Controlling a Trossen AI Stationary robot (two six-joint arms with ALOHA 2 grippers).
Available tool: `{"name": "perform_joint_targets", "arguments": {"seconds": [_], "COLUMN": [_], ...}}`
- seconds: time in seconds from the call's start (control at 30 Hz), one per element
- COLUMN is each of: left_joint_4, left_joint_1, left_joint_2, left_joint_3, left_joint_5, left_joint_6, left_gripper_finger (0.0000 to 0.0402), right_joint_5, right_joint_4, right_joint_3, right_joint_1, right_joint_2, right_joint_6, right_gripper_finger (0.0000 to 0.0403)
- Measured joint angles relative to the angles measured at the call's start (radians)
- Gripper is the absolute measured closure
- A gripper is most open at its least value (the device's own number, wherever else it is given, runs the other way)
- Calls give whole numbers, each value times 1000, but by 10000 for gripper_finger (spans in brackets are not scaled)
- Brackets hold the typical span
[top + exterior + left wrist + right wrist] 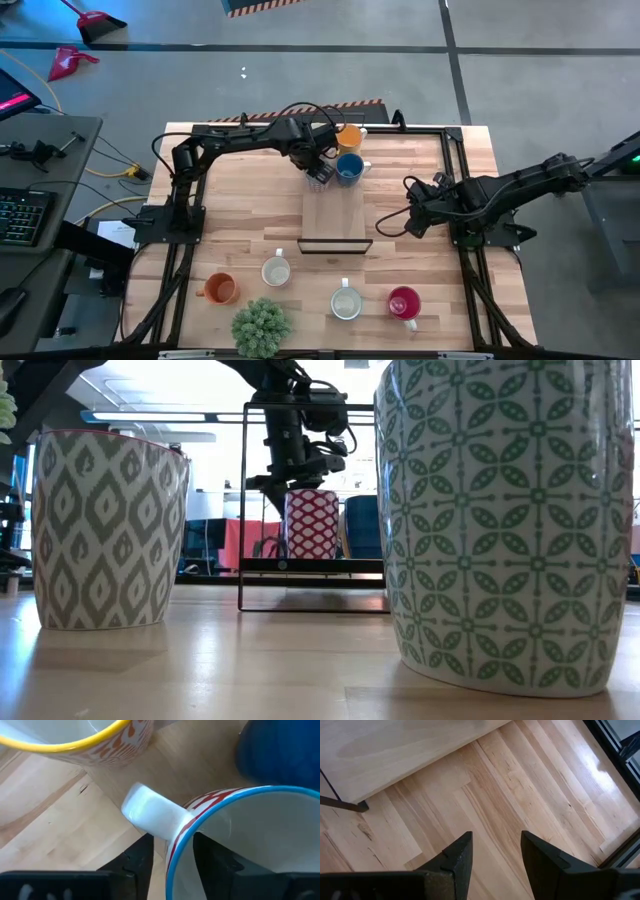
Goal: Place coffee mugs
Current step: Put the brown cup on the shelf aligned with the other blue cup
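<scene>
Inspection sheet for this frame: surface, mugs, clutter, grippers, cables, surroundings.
Surface: wooden table carrying a raised board.
Job's things: orange mug, yellow-rimmed mug and blue mug at the far edge; red-patterned mug at the left gripper; four mugs along the near edge.
Clutter: green plant ball.
Grippers: left gripper straddles that mug's wall, fingers apart; right gripper open over bare wood.
Cables: black leads on both arms.
Surroundings: keyboard, red dustpan.

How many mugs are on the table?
8: near edge, orange mug, cream mug, green-patterned mug, red-pink mug; far end, yellow-rimmed mug, orange mug, blue mug, and a red-patterned mug at the left tool. More may be hidden.
</scene>
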Motion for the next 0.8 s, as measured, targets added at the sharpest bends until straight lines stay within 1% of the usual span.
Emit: {"name": "perform_joint_targets", "arguments": {"seconds": [0.17,0.33,0.4,0.57,0.73,0.77,0.8], "left_joint_4": [-35,-100,-156,-306,-521,-504,-491], "left_joint_1": [0,0,-3,-17,-33,-40,-46], "left_joint_2": [0,-1,-1,-1,-1,-10,-31], "left_joint_3": [60,155,192,307,400,396,381], "left_joint_5": [2,12,29,29,17,20,46], "left_joint_6": [22,39,53,103,112,115,127], "left_gripper_finger": [254,247,247,247,247,247,247], "right_joint_5": [0,-3,-10,-13,-13,-13,-13], "right_joint_4": [0,0,0,-1,-1,-1,-1], "right_joint_3": [0,0,0,0,0,0,0], "right_joint_1": [0,0,0,0,0,0,0], "right_joint_2": [0,0,0,0,0,0,0], "right_joint_6": [-2,-1,1,-1,1,0,-1], "right_gripper_finger": [260,260,260,260,260,260,260]}}
